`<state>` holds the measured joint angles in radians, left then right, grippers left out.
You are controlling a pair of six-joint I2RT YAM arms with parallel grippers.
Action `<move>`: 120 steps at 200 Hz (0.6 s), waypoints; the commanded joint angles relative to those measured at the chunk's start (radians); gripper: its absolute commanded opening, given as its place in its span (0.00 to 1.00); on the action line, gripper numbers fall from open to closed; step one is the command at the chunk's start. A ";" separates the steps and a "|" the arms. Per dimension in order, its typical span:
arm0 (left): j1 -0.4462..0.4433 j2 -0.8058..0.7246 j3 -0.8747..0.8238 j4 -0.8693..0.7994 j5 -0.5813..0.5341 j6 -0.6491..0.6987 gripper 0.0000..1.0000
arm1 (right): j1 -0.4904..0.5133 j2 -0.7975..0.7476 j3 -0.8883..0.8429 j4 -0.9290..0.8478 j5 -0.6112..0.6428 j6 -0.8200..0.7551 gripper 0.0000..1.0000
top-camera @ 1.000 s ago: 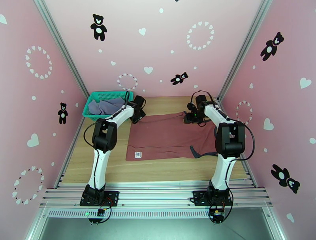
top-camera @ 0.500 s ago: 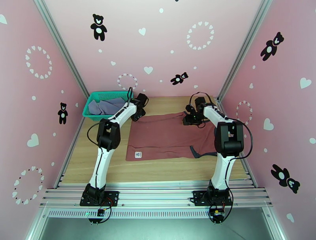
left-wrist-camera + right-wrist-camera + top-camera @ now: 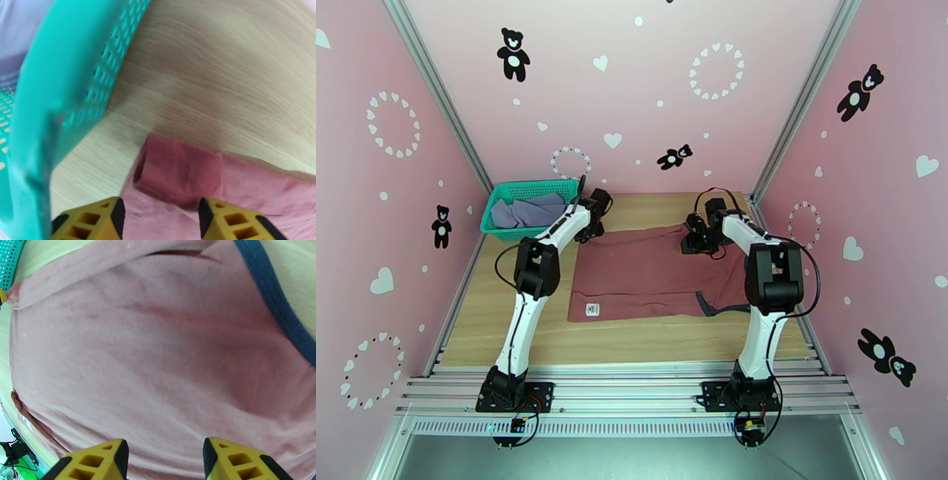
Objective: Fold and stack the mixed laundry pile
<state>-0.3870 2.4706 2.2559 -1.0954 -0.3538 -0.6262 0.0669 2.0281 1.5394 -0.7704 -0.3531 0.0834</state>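
The rust-red tank top lies spread flat on the wooden table, its navy trim at the front right and a white label near its front left corner. My left gripper hovers open over its far left corner; in the left wrist view the folded-over red corner sits just ahead of the gripper. Over the far right edge my right gripper is open, with red cloth and navy trim spread below the gripper. The grey-lavender shirt lies crumpled in the basket.
The teal mesh basket stands at the back left, its wall close beside my left gripper. Pink walls enclose the table on three sides. Bare wood runs in front of the tank top.
My left gripper has moved a little toward the back wall, along the basket, to the tank top's far left corner. The right gripper has edged slightly toward the front. The tank top has not moved.
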 commanded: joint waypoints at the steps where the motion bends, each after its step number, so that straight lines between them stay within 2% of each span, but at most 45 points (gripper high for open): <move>1: 0.013 0.008 -0.014 0.028 -0.048 0.089 0.56 | 0.002 -0.029 -0.016 0.000 -0.007 0.015 0.55; 58: 0.013 0.016 -0.062 0.114 -0.010 0.153 0.55 | 0.004 -0.035 -0.008 -0.017 0.003 0.013 0.55; 81: 0.015 0.015 -0.081 0.159 0.017 0.171 0.45 | 0.004 -0.034 0.014 -0.036 0.011 0.006 0.55; 120: 0.014 -0.019 -0.129 0.221 0.032 0.176 0.17 | 0.007 -0.027 0.051 -0.056 0.019 0.004 0.55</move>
<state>-0.3801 2.4706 2.1578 -0.9329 -0.3435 -0.4698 0.0677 2.0277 1.5440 -0.7914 -0.3485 0.0940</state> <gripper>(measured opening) 0.229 0.551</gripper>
